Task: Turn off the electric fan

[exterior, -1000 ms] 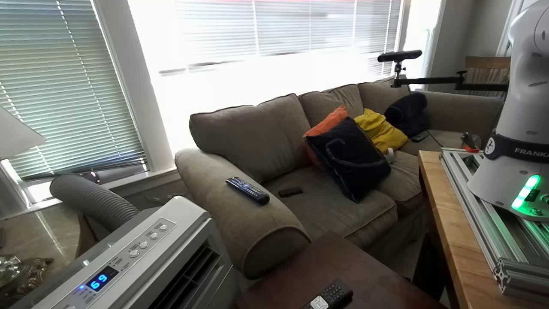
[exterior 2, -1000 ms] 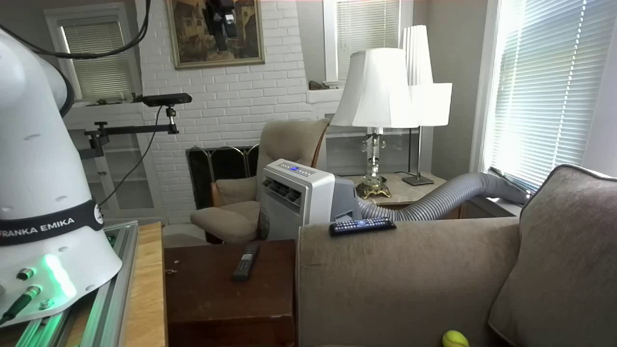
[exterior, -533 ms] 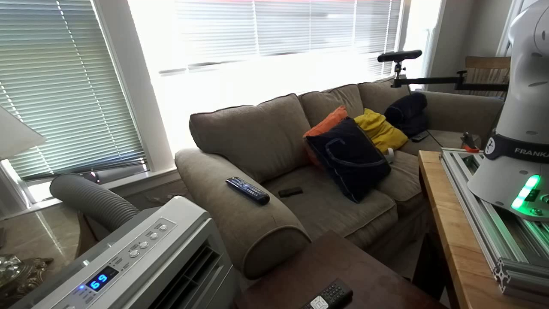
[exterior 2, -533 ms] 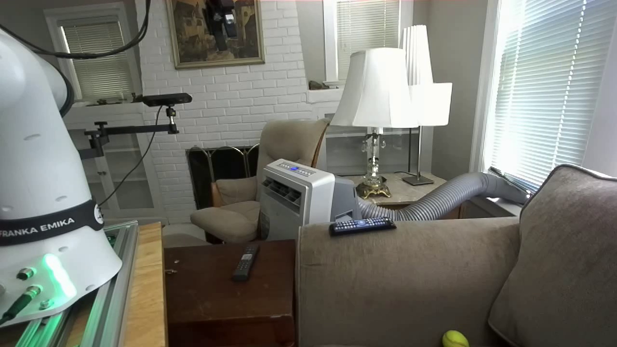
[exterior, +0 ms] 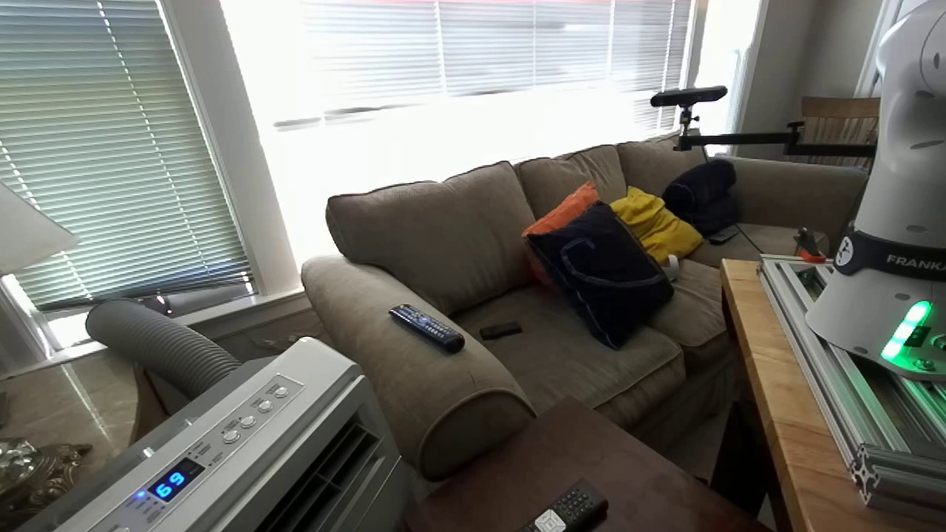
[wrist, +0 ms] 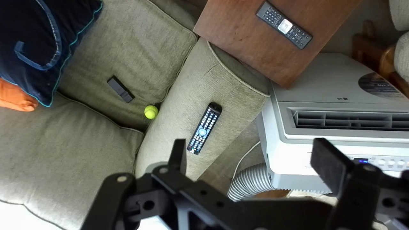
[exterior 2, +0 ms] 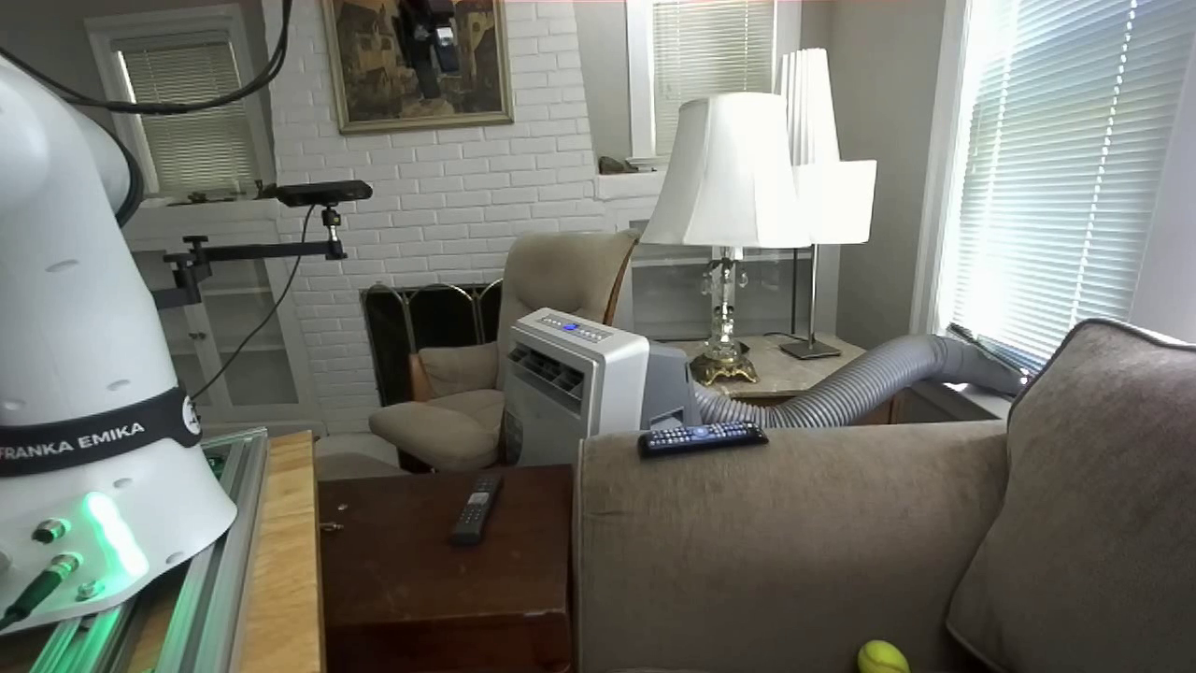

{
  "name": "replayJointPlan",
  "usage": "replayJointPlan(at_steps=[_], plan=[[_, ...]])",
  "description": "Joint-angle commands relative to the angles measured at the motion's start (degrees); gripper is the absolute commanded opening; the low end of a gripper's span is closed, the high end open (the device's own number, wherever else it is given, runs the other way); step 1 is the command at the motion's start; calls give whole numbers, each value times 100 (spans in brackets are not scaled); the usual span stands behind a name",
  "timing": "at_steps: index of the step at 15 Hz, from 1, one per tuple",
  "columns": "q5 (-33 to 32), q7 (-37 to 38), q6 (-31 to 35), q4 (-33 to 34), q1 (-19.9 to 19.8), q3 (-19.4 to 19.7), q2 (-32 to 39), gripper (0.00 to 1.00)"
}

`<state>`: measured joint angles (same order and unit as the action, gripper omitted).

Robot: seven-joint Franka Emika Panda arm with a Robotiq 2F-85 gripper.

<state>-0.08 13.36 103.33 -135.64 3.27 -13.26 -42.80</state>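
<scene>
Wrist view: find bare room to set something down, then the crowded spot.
Bare: the brown table between the table remote and sofa arm; the arm between the arm remote and table. Crowded: the seat by the tennis ball and dark object.

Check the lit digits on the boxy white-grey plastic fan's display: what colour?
The lit digits are blue, clearest in an exterior view.

The wrist view shows two keypad remotes (wrist: 204, 128) (wrist: 271, 16), one small black object (wrist: 120, 88), one ball (wrist: 151, 112), one electric fan (wrist: 338, 133).

No visible change from earlier.
</scene>
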Motion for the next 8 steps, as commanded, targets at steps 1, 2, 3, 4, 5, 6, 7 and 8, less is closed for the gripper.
replayJointPlan(at_steps=[1, 2, 3, 4, 5, 6, 7, 8], plan=[[148, 451, 271, -112, 36, -100, 22, 100], [231, 648, 443, -165, 44, -175, 65, 100], [281, 820, 646, -216, 45, -245, 102, 100], [373, 1006, 758, -232, 67, -330, 204, 100], [453, 1217, 994, -284, 79, -444, 278, 100], [512, 1379, 1211, -302, 93, -547, 362, 100], [573, 1565, 1386, -293, 105, -663, 515, 100], [595, 1709, 1582, -270, 113, -761, 660, 100]])
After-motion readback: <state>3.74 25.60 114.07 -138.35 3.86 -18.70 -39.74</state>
